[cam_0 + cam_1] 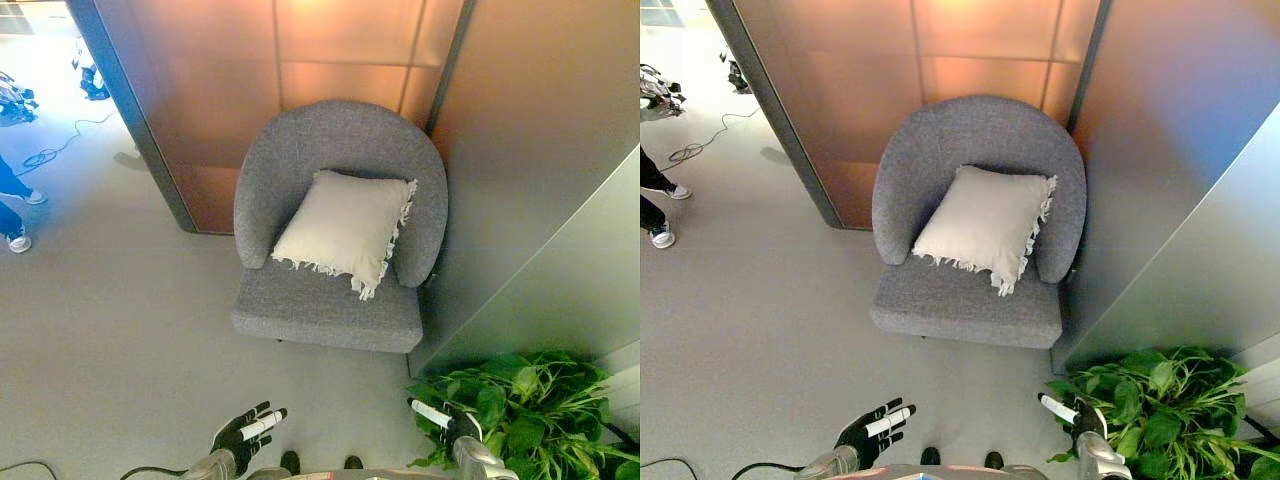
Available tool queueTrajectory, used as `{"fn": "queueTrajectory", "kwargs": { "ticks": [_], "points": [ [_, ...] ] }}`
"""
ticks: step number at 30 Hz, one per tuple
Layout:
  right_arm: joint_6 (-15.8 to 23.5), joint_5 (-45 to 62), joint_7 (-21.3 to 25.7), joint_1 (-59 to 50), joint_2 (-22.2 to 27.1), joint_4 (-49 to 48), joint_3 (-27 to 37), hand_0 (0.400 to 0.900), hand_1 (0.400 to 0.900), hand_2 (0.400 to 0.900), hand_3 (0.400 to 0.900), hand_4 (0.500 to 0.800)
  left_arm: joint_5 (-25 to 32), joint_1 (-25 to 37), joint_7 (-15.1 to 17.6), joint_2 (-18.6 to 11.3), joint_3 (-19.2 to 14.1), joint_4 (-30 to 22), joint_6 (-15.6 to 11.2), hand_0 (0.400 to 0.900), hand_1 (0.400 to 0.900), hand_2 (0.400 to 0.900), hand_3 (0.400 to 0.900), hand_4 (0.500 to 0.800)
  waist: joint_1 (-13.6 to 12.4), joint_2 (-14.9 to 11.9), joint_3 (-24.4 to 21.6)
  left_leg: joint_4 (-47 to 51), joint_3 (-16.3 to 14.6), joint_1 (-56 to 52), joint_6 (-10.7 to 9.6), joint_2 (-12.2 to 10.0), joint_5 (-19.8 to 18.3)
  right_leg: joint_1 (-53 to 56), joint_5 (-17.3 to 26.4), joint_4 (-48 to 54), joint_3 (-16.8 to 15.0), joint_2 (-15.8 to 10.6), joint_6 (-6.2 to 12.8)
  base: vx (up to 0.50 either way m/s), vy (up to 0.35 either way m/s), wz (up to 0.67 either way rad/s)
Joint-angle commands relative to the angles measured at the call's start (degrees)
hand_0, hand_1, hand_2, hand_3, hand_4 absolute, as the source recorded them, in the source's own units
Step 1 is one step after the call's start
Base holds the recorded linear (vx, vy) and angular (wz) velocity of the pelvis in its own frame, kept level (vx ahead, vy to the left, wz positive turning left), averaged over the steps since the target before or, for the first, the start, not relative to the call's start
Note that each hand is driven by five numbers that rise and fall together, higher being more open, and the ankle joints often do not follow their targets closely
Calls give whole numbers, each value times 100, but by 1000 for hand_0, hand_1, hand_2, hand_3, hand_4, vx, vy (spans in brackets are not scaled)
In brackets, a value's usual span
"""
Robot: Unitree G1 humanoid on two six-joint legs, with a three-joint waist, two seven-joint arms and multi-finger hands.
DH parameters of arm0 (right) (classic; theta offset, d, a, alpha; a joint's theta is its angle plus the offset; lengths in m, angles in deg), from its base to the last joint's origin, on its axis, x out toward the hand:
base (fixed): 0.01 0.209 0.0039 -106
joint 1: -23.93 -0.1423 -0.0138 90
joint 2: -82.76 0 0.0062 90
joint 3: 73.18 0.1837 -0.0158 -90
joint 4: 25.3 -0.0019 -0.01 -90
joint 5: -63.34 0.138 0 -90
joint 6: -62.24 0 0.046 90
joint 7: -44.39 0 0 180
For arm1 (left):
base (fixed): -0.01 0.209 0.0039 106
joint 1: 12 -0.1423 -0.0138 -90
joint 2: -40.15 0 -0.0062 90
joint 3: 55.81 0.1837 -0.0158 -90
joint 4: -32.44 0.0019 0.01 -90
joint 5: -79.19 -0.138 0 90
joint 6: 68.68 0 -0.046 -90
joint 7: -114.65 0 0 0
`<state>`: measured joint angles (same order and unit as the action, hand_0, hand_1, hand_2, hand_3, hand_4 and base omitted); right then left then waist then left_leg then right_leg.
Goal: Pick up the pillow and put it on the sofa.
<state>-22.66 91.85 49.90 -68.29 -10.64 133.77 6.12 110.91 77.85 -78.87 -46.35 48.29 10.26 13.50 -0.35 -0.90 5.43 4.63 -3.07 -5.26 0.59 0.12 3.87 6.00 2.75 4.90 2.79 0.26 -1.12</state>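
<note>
A cream pillow (345, 228) with fringed edges leans against the backrest of a grey round-backed sofa chair (325, 305), resting on its seat. My left hand (246, 432) shows at the bottom edge, low over the floor, fingers straight and spread, holding nothing. My right hand (443, 418) is at the bottom right beside the plant, fingers extended and empty. Both hands are well in front of the chair, apart from the pillow.
A leafy green plant (525, 405) stands at the lower right, close to my right hand. Orange-brown wall panels (330, 45) rise behind the chair, a grey wall (570, 260) to its right. A person's legs and shoes (15, 215) show at far left.
</note>
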Motion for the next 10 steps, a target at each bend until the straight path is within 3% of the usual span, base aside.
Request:
{"fn": "queueTrajectory", "kwargs": {
  "ticks": [1,10],
  "points": [
    [337,-81,-59,-364,76,177,182,900,900,900,900,800,-193,472,-253,24,-54,429,-402,900,900,900,900,800,-95,-74,-238,-152,268,-14,-35,85,-414,-88,-196,-419,31,-221,350,0,0,0],
    [373,-188,-210,-311,19,356,223,900,900,900,900,800,-275,430,-308,10,-146,552,-408,900,900,900,900,800,-85,-53,-328,-162,265,-13,-42,98,-398,-82,-185,-406,22,-204,354,12,-4,-3]
  ]
}}
